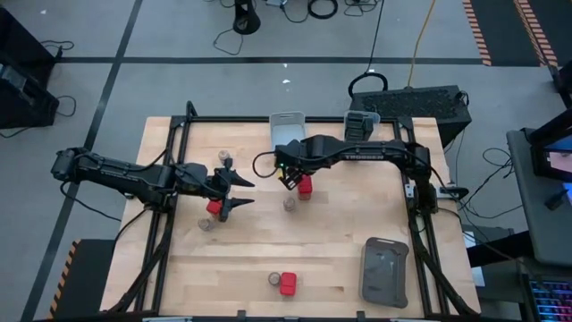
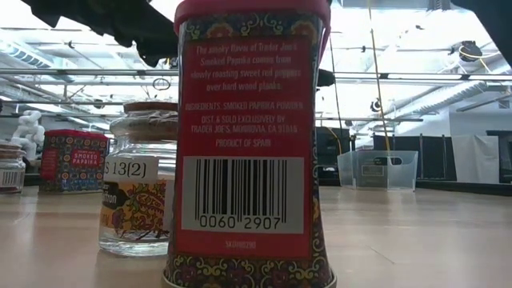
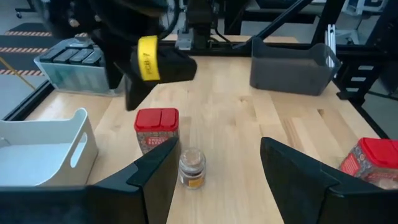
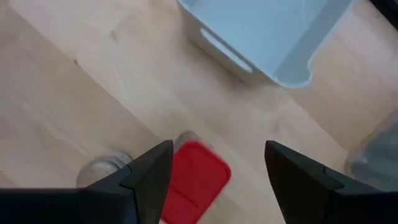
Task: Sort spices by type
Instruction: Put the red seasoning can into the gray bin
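Here the move turns on the right gripper and the red-capped paprika tin standing upright just beside and below it at the middle of the table. In the right wrist view the tin's red lid lies between the two dark fingers, which stand open and empty, apart from it on both sides and above it. The tin's long axis is vertical, so a straight descent would likely bring the fingers around its cap. A round jar with a tan top stands just beside the tin on the side nearer the front edge; that neighbour is the tight spot, I judge, while the back side toward the white bin has open room. The left gripper is also open and holding nothing, pointing toward the middle from the left, with a second red-capped tin tucked close beside its fingers and two more jars near it. The right arm is clearly nearer the central tin. Further spices sit well apart: a jar and red tin pair close to the front edge, which fills the low view. The dark grey tray lies at the front right and a clear bin at the back. No dark black containers can be made out on the table.
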`<state>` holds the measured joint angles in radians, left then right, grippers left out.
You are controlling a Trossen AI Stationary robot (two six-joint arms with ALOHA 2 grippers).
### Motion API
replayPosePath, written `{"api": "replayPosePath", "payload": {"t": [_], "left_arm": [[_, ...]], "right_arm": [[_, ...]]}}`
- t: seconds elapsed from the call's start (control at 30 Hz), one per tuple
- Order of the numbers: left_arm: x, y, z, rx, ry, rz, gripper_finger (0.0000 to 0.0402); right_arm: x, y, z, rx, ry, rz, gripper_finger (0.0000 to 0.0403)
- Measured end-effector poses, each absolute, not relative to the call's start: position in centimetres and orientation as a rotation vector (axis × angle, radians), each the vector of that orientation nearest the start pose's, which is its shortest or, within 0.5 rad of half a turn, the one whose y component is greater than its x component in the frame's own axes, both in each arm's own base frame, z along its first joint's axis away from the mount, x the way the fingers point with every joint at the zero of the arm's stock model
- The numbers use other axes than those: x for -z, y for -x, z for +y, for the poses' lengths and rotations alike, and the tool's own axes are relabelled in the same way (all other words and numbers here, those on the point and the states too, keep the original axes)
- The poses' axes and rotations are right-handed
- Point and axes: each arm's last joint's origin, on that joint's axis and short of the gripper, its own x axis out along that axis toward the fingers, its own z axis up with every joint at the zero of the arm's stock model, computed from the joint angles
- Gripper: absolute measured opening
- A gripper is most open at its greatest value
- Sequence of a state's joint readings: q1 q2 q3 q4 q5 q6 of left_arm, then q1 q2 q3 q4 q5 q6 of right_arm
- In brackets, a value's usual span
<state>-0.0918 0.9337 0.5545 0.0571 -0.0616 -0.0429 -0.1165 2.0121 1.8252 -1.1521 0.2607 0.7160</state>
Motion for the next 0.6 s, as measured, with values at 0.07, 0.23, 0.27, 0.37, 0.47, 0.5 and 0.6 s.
{"api": "replayPosePath", "payload": {"t": [0.07,0.23,0.27,0.37,0.47,0.5,0.6], "left_arm": [[-25.0,-20.4,-1.7,0.023,0.018,0.320,0.0231],[-25.0,-20.4,-1.7,0.023,0.018,0.320,0.0231],[-25.0,-20.4,-1.7,0.023,0.017,0.321,0.0231],[-25.0,-20.4,-1.7,0.024,0.015,0.320,0.0231],[-25.0,-20.4,-1.7,0.024,0.015,0.320,0.0231],[-25.0,-20.4,-1.7,0.024,0.015,0.320,0.0231],[-25.0,-20.4,-1.7,0.024,0.015,0.320,0.0231]], "right_arm": [[-26.3,-40.5,-5.7,0.764,-0.492,1.143,0.0238],[-26.5,-41.1,-5.9,0.687,-0.417,1.115,0.0238],[-26.5,-41.2,-5.9,0.672,-0.401,1.110,0.0238],[-26.6,-41.5,-5.9,0.649,-0.388,1.078,0.0238],[-26.7,-41.7,-6.0,0.644,-0.387,1.063,0.0238],[-26.7,-41.8,-6.0,0.640,-0.386,1.054,0.0238],[-26.7,-41.8,-6.0,0.641,-0.391,1.051,0.0238]]}}
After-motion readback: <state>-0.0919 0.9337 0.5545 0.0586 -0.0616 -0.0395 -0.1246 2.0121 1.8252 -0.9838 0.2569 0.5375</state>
